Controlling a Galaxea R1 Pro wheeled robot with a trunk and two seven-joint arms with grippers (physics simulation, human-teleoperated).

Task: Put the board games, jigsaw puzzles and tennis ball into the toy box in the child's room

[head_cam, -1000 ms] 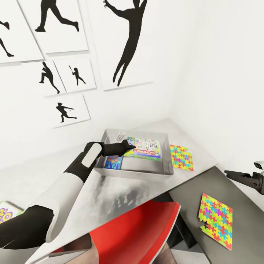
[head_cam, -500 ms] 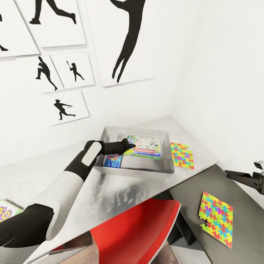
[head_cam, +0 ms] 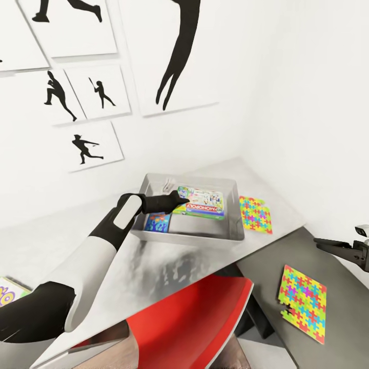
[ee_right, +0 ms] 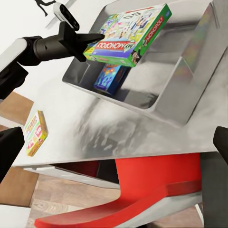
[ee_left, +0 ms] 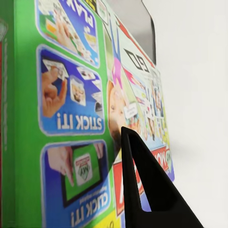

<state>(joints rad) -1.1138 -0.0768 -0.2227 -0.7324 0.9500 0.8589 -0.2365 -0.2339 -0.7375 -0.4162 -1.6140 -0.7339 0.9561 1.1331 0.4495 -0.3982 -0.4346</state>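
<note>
The silvery toy box (head_cam: 190, 237) (ee_right: 185, 90) sits on the pale table (head_cam: 169, 266) by the wall. My left gripper (head_cam: 183, 204) (ee_right: 95, 40) is shut on the edge of the green Monopoly board game (head_cam: 203, 201) (ee_right: 130, 33) (ee_left: 71, 118), held tilted over the box. One dark finger (ee_left: 142, 190) lies across its printed face. The blue board game (head_cam: 158, 222) (ee_right: 108, 78) lies inside the box. One jigsaw puzzle (head_cam: 254, 214) lies beside the box, another (head_cam: 302, 303) on the dark side table (head_cam: 341, 287). My right gripper (head_cam: 324, 243) hangs open above that side table. The tennis ball is out of view.
A small yellow board game (head_cam: 9, 293) (ee_right: 34, 133) lies on the table at the far left. A red chair (head_cam: 189, 318) stands tucked under the table's front edge. White walls with black silhouette pictures (head_cam: 95, 146) close the table's back and right side.
The whole picture has slid upward a little, so the head camera has moved. My left gripper stays on the Monopoly box over the toy box. The right arm has not moved.
</note>
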